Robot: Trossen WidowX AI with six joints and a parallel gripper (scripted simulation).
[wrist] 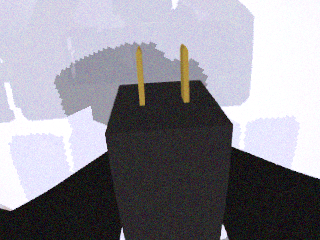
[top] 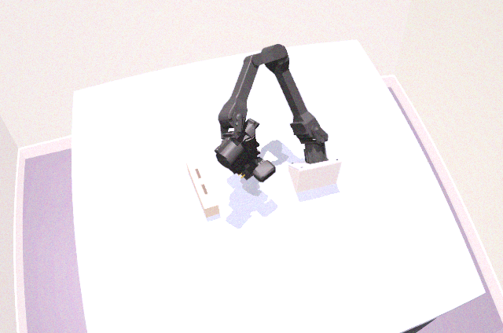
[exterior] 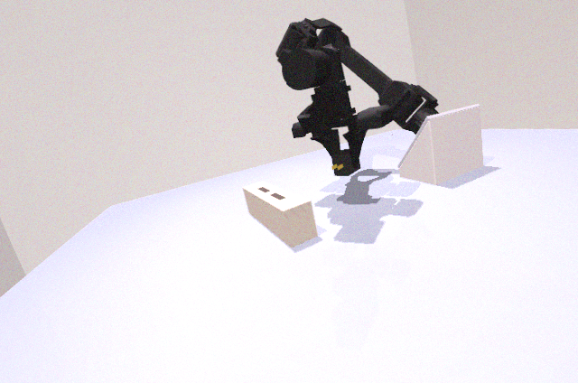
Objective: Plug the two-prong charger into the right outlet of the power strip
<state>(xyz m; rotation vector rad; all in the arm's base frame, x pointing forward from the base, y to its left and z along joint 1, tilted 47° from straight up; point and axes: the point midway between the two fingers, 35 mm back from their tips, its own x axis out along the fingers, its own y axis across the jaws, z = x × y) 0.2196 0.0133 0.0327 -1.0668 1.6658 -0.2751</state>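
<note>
The black charger (top: 247, 176) (exterior: 345, 168) (wrist: 170, 150) is held off the table. Its two brass prongs (top: 241, 175) (exterior: 337, 166) (wrist: 185, 75) point forward out of its front face, away from the wrist camera. My gripper (top: 248, 173) (exterior: 346, 160) (wrist: 164, 155) is shut on the charger's body, one finger on each side. The pale power strip (top: 211, 211) (exterior: 280, 219) stands to the left of the gripper in the top and exterior views, apart from the charger. Two dark outlets show in its top face. The strip is not in the wrist view.
A pale wedge-shaped block (top: 318, 177) (exterior: 455, 150) stands right of the gripper, in front of the arm's base. The white table (top: 284, 264) (exterior: 186, 299) carries the arm's shadows under and beside the gripper.
</note>
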